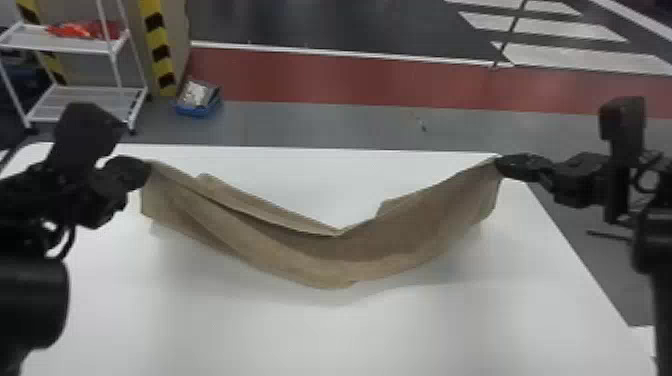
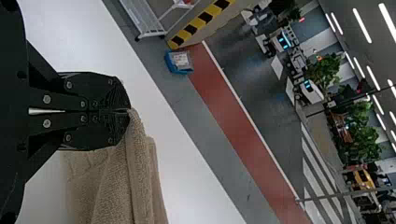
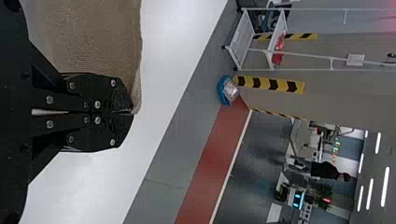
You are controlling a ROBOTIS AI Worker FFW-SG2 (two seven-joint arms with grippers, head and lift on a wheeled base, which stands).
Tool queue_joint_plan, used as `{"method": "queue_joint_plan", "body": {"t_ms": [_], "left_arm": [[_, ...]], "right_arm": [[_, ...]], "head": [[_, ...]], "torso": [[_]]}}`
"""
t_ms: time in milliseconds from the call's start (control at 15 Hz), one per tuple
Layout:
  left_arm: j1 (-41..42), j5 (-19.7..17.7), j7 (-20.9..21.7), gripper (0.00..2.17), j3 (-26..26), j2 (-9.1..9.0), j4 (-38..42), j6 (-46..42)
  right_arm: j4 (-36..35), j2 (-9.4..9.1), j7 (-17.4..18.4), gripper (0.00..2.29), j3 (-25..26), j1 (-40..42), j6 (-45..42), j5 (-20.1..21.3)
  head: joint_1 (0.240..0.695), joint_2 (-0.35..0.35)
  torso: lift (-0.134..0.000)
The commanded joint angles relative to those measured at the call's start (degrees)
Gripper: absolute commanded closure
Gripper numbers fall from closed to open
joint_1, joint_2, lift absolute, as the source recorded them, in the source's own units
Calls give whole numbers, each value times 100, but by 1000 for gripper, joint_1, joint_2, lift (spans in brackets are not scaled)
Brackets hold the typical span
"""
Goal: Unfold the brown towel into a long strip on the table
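My left gripper [image 1: 145, 169] holds the left upper corner of the brown towel [image 1: 310, 260], and my right gripper [image 1: 500, 162] holds the opposite upper corner. Between them the towel sags in a wide curve over the white table, with a fold along its left half and its lower middle hanging nearest the robot. In the left wrist view, the left gripper [image 2: 127, 111] is shut on the edge of the towel [image 2: 135, 172]. The right gripper [image 3: 130, 112] in the right wrist view is likewise shut on a corner of the towel [image 3: 93, 37].
The white table [image 1: 340, 335] extends under and around the towel, its far edge just beyond both grippers. On the floor past it are a blue bin [image 1: 198, 102] and a white shelf rack [image 1: 80, 95] at the far left.
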State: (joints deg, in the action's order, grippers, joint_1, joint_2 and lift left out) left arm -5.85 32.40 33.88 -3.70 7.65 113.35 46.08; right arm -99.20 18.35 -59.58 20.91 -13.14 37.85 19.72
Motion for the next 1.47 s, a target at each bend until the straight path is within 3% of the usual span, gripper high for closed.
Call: {"method": "queue_joint_plan", "body": {"t_ms": [0, 133, 267, 333, 467, 600, 733, 867, 933, 1000, 1067, 1200, 1267, 1400], "left_arm": [[-1393, -357, -268, 1970, -219, -229, -1482, 64], [-2518, -656, -769, 1970, -175, -396, -2757, 46], [-3151, -963, -1067, 1970, 9, -414, -3126, 64], [-3283, -963, -1120, 1970, 132, -414, -3073, 187], [-3230, -1095, -1059, 1970, 405, -344, -2229, 785], [-2641, -1456, -839, 1970, 827, -97, -858, 1400], [-1323, -1719, -681, 1970, 1293, 175, 706, 1453], [365, -1965, -575, 1970, 1811, 210, 1814, 855], [1112, -2124, -567, 1970, 1996, 175, 2051, 222], [1885, -2220, -602, 1970, 2101, 131, 2077, -604], [2439, -2211, -610, 1970, 2119, 105, 1928, -1465], [3134, -2185, -575, 1970, 2128, 140, 1357, -2854], [3441, -2176, -567, 1970, 2145, 149, 1207, -3346], [3951, -2203, -523, 1970, 2251, 149, 1181, -3856]], "right_arm": [[718, -227, 386, 2084, -342, -883, 149, 164], [1254, -403, 772, 2105, -474, -1692, 184, 261], [1878, -464, 1159, 2233, -474, -2527, 166, 331], [2054, -464, 1177, 2246, -421, -2887, 166, 322], [1869, -429, 1185, 2246, -368, -3063, 465, 58], [920, -297, 1133, 2246, -193, -2685, 1133, -504], [-319, -51, 1010, 2246, 282, -1639, 1590, -1128], [-1470, -16, 605, 2246, 1003, 31, 1608, -1638], [-1848, -78, 473, 2246, 1170, 839, 1151, -1831], [-2007, -201, 350, 2246, 1302, 1727, 360, -1849], [-1989, -412, 236, 2246, 1416, 2369, -502, -1849], [-1743, -499, 78, 2246, 1442, 3230, -1486, -1814], [-1629, -499, -54, 2246, 1469, 3573, -1855, -1814], [-1532, -508, -159, 2246, 1600, 4065, -2435, -1866]], "head": [[654, -158], [603, -154], [519, -134], [487, -129], [427, -120], [381, -108], [347, -89], [371, -81], [406, -80], [502, -79], [562, -81], [670, -85], [695, -90], [695, -101]], "torso": [[-123], [-123], [-123], [-123], [-123], [-123], [-123], [-123], [-123], [-123], [-123], [-123], [-123], [-123]]}}
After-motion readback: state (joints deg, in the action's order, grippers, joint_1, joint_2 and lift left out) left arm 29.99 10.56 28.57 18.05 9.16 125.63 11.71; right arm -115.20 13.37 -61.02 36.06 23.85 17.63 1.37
